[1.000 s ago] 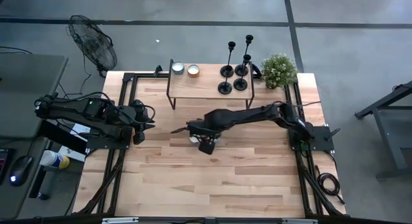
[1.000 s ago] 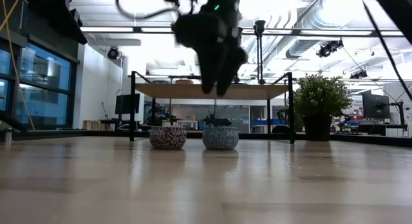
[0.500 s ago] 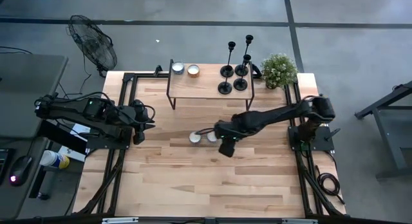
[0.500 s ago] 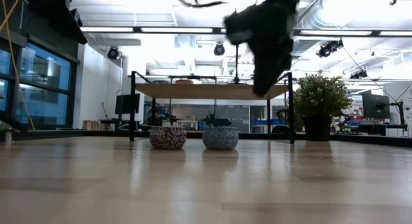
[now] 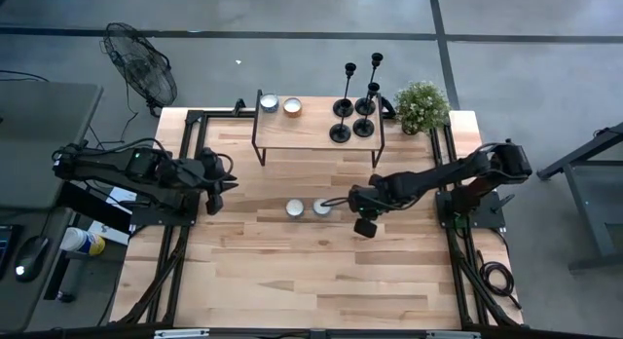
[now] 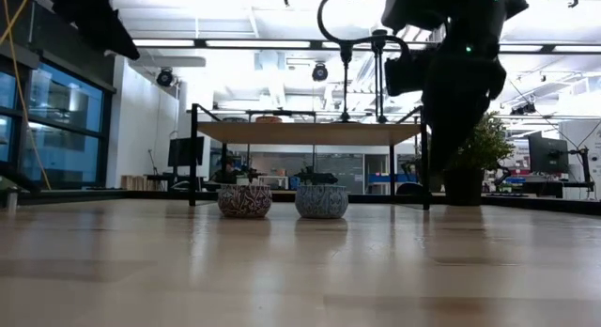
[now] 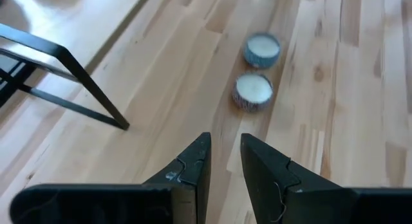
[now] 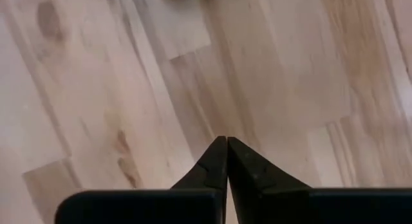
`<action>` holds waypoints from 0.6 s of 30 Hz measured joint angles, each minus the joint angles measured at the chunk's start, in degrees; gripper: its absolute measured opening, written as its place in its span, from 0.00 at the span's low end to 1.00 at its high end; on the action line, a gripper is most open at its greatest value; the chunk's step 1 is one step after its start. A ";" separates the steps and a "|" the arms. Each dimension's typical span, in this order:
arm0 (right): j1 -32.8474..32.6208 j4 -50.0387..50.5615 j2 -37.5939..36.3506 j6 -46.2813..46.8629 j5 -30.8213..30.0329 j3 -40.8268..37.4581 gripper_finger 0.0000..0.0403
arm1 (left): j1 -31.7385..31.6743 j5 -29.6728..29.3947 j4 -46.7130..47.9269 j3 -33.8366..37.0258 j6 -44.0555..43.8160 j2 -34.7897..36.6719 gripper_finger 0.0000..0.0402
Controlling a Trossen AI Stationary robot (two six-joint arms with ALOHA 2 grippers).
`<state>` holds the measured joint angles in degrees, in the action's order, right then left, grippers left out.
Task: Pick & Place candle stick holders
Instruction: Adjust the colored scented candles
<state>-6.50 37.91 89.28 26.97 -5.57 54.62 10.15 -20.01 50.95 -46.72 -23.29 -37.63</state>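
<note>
From above, the right arm stretches in from the table's right edge, elbow bent, its wrist reaching leftward so that the right gripper (image 5: 362, 210) hangs over the bare wood just right of two small tealight candles (image 5: 308, 208). The left arm lies folded at the table's left edge, with the left gripper (image 5: 216, 183) pointing toward the middle. The four candle stick holders (image 5: 354, 107) stand clustered on the right end of a small raised shelf (image 5: 311, 134) at the far side, beside a potted plant (image 5: 421, 105); two more candles (image 5: 279, 106) sit on the shelf's left end.

At table height, the right arm's dark bulk (image 6: 451, 73) hangs from above, in front of the plant (image 6: 470, 153) (the fingertips are hard to make out here). The two tealights (image 6: 282, 201) sit side by side on the table (image 6: 300, 271), well below the shelf (image 6: 305, 132).

The left wrist view shows the left gripper (image 7: 223, 156) with fingers a narrow slit apart, holding nothing, aimed toward the tealights (image 7: 256, 73) farther off.

The right wrist view shows the right gripper (image 8: 226, 150) pressed fully together on nothing, above bare planks.
</note>
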 joint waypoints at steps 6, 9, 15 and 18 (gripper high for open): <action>0.53 -6.34 -0.05 -2.64 -3.67 -2.75 0.00 | 0.00 -2.99 -2.46 0.00 -2.32 -0.37 0.20; 1.31 -10.33 -0.03 -4.52 -2.92 -4.73 0.00 | -0.02 -4.19 -3.19 0.00 -2.73 -1.02 0.20; 2.85 -17.46 -0.03 -10.78 -3.60 -7.98 0.00 | -0.02 -5.13 -3.99 0.00 -2.66 -4.13 0.20; 3.83 -20.80 -0.03 -13.10 -4.15 -8.88 0.00 | -0.02 -5.46 -3.99 0.00 -2.63 -6.10 0.20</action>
<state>-2.67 17.11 89.25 13.86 -9.72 45.75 10.13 -25.47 46.96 -46.72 -25.91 -43.73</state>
